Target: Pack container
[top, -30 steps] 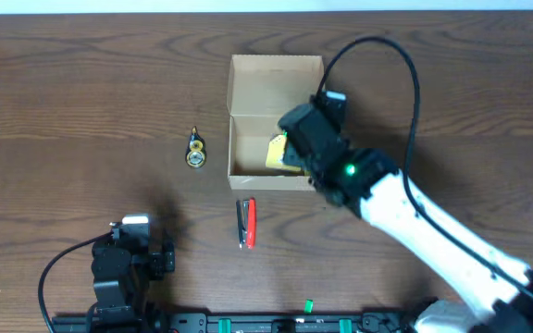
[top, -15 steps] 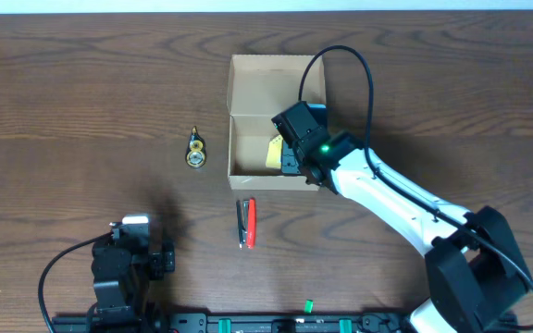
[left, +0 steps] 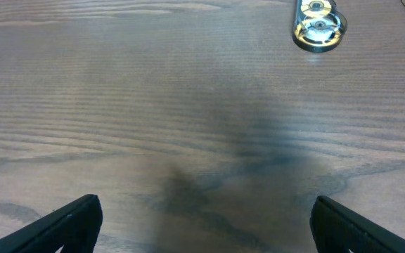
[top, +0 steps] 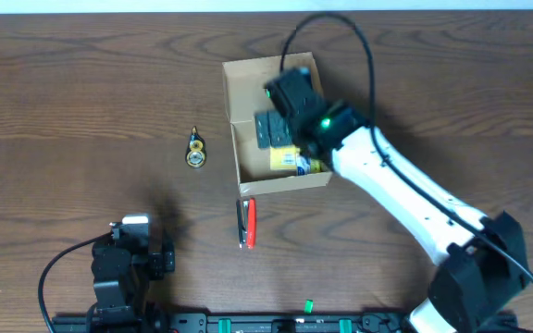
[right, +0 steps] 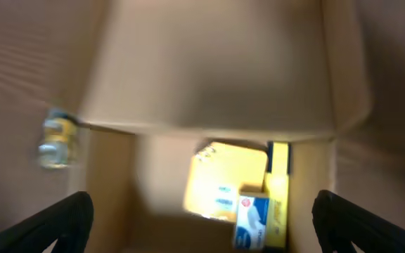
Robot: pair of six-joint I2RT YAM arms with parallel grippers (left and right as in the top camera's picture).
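The container (top: pixel 244 172) is a tan cardboard box standing open mid-table, its flap lid (top: pixel 253 88) lying back. Inside it lie a yellow pad (right: pixel 222 181), a small blue and white box (right: pixel 252 221) and a yellow strip (right: pixel 278 190). My right gripper (top: pixel 278 109) hangs over the box, jaws wide open and holding nothing; in the right wrist view the gripper (right: pixel 202 232) looks down into the box. My left gripper (left: pixel 206 228) is open above bare wood near the front left.
A small gold and black round item (top: pixel 195 151) lies left of the box, also visible in the left wrist view (left: pixel 318 24). A red and black stapler-like item (top: pixel 247 223) lies in front of the box. The left arm (top: pixel 118 268) rests at the front edge.
The right gripper's jaws have opened wide and it has moved back over the box. The box has turned slightly. The left arm has not moved.
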